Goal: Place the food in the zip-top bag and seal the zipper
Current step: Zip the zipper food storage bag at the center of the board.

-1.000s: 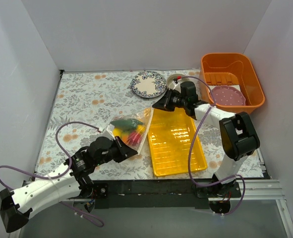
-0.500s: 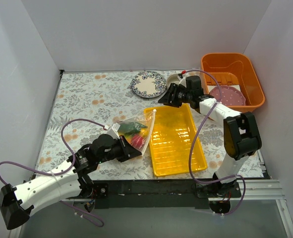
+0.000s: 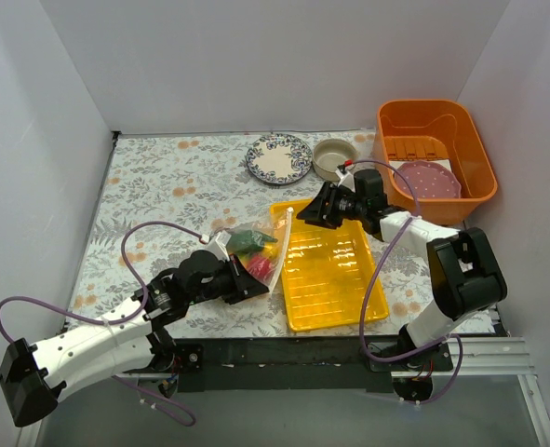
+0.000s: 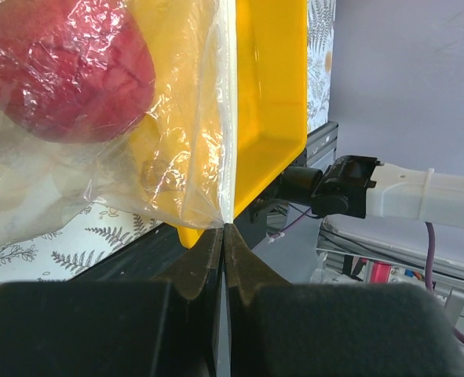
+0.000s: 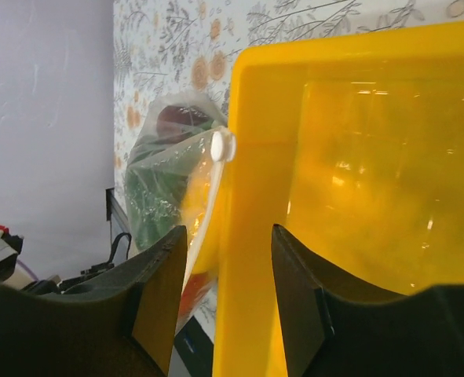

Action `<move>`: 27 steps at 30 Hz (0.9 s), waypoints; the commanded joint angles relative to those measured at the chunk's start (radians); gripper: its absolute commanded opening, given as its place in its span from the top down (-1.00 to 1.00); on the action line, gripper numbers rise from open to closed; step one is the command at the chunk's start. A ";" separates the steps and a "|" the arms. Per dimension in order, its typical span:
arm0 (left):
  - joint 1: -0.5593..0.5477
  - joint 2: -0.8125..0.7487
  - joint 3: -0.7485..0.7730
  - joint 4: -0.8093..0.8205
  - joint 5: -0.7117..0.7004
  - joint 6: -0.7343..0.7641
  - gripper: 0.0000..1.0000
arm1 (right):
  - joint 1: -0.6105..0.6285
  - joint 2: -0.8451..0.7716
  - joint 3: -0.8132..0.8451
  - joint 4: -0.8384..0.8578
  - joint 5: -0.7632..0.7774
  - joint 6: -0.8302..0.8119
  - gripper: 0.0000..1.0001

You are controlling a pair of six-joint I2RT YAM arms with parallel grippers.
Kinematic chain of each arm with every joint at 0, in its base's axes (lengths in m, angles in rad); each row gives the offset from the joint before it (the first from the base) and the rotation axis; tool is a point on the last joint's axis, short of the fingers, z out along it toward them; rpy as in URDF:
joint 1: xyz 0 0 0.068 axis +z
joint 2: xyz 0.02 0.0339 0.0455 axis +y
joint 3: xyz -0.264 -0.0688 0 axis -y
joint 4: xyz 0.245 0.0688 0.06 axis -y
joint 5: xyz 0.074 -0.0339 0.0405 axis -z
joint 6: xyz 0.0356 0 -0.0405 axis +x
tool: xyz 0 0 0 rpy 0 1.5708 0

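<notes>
Left tool (image 4: 224,229) is pinched tight on the near corner of the zip-top bag (image 3: 247,244), and that corner is all it has. The bag sits on the floral surface (image 3: 163,186), leaning against the left rim of the yellow tray (image 3: 335,279). The food (image 4: 59,71) is inside; red, yellow and green show through the plastic.

Over to the right tool (image 5: 230,232) — jaws standing apart, nothing between them, hovering over the tray's far left corner. Just ahead of it is the zipper (image 5: 207,196) with a small white knob (image 5: 222,145) at its far end, up in the air above the tray rim. Whether the strip is already pressed closed along its length, I can't tell from these angles.

Now the risks. The knob stands clear above that rim, so a closing grab could miss the thin strip altogether. And a hard pull along the zipper could tug that corner out of the left pinch — then the bag slides or tips, and if the mouth isn't closed the food could roll out.
</notes>
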 commanded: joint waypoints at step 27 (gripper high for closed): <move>-0.002 -0.079 -0.002 -0.003 -0.022 -0.001 1.00 | 0.026 0.179 0.086 0.266 -0.052 0.152 0.06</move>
